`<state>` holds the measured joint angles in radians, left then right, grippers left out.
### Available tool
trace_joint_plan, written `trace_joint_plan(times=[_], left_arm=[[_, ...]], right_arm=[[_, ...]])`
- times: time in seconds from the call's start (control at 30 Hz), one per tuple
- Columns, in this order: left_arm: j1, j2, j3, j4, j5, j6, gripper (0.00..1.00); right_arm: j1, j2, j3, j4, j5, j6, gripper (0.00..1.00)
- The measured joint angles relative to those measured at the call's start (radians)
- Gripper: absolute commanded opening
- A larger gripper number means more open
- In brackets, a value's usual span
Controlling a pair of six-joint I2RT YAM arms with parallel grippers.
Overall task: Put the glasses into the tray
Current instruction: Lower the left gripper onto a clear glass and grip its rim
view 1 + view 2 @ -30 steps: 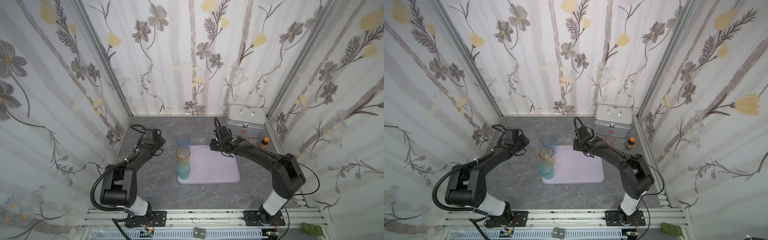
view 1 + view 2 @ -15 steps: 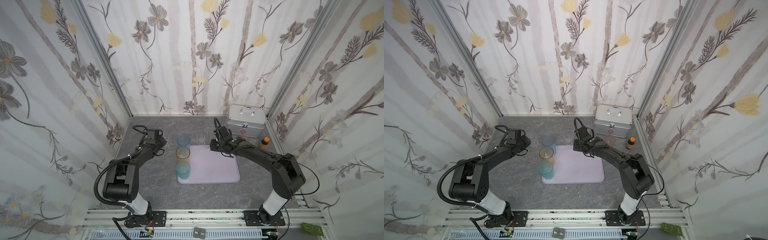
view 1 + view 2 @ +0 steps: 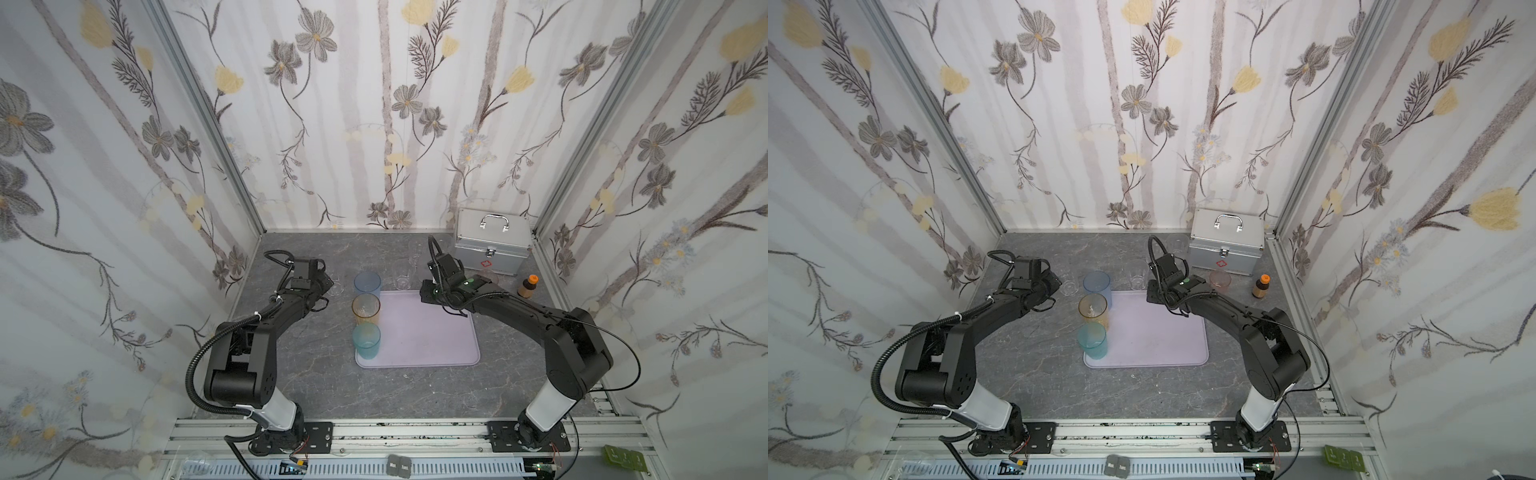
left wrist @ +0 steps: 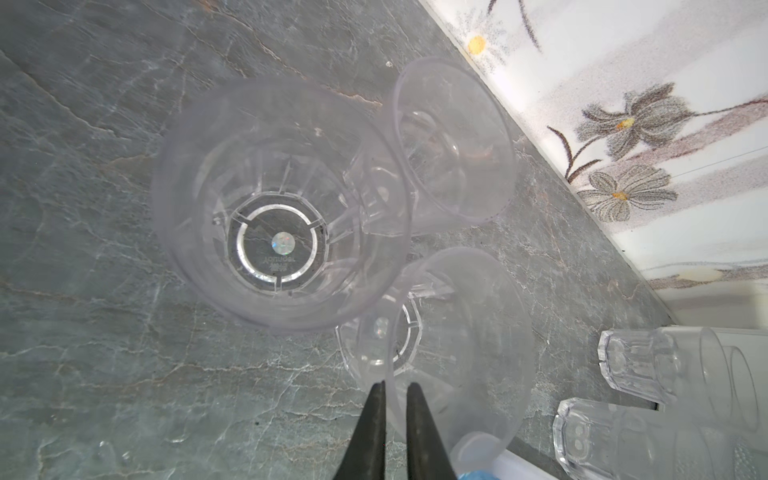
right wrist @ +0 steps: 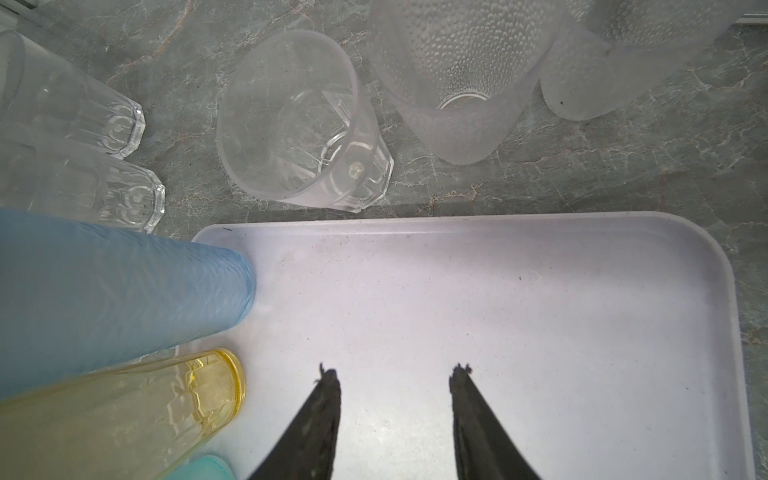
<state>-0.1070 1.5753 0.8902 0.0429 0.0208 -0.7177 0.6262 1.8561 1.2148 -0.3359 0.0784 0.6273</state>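
Tray (image 3: 432,332) pale lilac, blue glass (image 3: 367,284), amber glass (image 3: 366,309), teal glass (image 3: 366,340) standing tall and see-through along its edge, left gripper (image 4: 395,386) pinching clear glass (image 4: 457,353) rim, right gripper (image 5: 395,370) spread, empty

Top pair: we look steeply down from high at the front, whole scene, nearly equal | left wrist: close above clear tumblers (image 4: 282,203) on tabletop (image 4: 83,332) | right wrist: close over tray (image 5: 582,291), facing its far edge | both wrists share blue tumbler (image 5: 124,282)
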Motion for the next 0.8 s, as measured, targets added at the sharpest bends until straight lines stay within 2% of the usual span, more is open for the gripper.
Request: trace_joint_plan(times=[0.27, 0.33, 0.6, 0.8], left_arm=[[0.000, -0.026, -0.013, -0.003, 0.010, 0.004, 0.09], [0.000, -0.038, -0.020, -0.003, 0.014, 0.005, 0.12], [0.000, -0.083, -0.043, -0.005, 0.035, 0.012, 0.34], [-0.005, -0.055, -0.041, -0.004, 0.038, 0.025, 0.39]], right_arm=[[0.005, 0.000, -0.003, 0.021, 0.000, 0.001, 0.44], [0.006, 0.000, -0.003, 0.020, 0.000, 0.001, 0.44], [0.010, 0.000, -0.001, 0.019, 0.000, 0.005, 0.44], [0.011, 0.002, 0.003, 0.021, 0.000, 0.008, 0.44]])
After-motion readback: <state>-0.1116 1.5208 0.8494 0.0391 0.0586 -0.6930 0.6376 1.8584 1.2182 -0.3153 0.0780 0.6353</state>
